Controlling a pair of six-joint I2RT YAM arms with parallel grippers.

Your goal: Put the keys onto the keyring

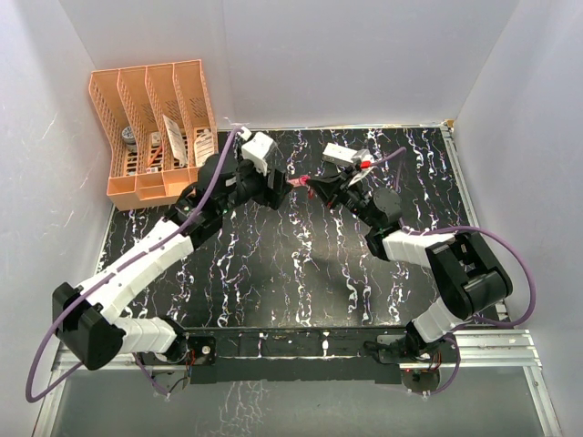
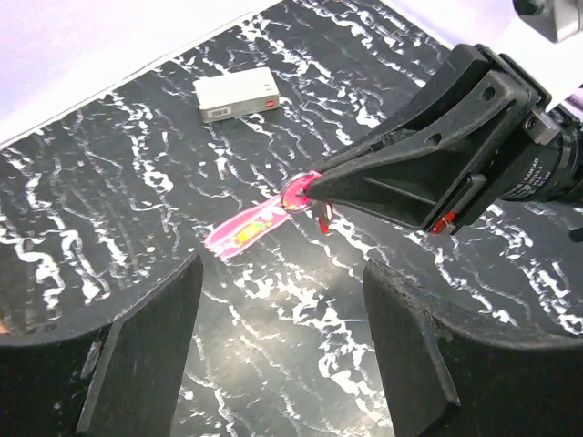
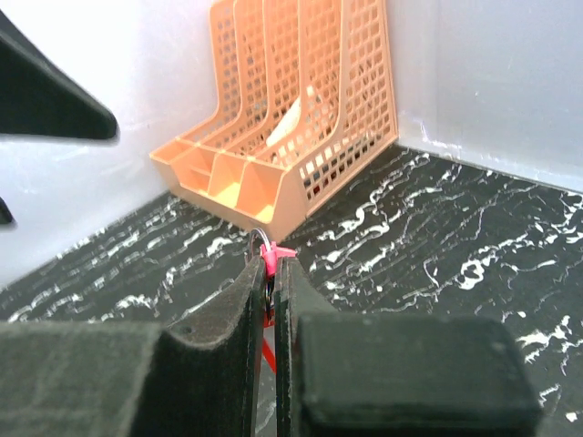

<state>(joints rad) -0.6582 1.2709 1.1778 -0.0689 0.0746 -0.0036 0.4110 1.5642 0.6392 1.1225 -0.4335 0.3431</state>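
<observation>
Between the tips of the right gripper (image 3: pixel 273 269) sits the keyring (image 2: pixel 297 193), pinched tight. The jaws are closed flat on the top of its pink tag (image 2: pixel 244 227), and a sliver of thin wire ring pokes out just above them. Held this way, the tag trails out past the tips toward the other arm, so the ring is offered forward rather than lying flat on the table (image 2: pixel 109 182), which I judge is meant to make threading easier.

Directly opposite, the left gripper (image 2: pixel 284 273) faces those tips with its fingers (image 2: pixel 150 346) spread wide and nothing between them. It is near the tag but apart from it.

Just under the right tips hangs a small red piece (image 2: pixel 323 215), which looks like the red-headed key. Whether it is already on the ring or only caught alongside it is too small to tell. The pale metal key I cannot find in any view.

Beyond the right tips a white box (image 2: pixel 239 94) lies on the table, well apart. An orange file rack (image 3: pixel 282 127) stands against the wall past the left gripper. Neither blocks the gap between the grippers; the crowding there comes from the two sets of fingers themselves.
</observation>
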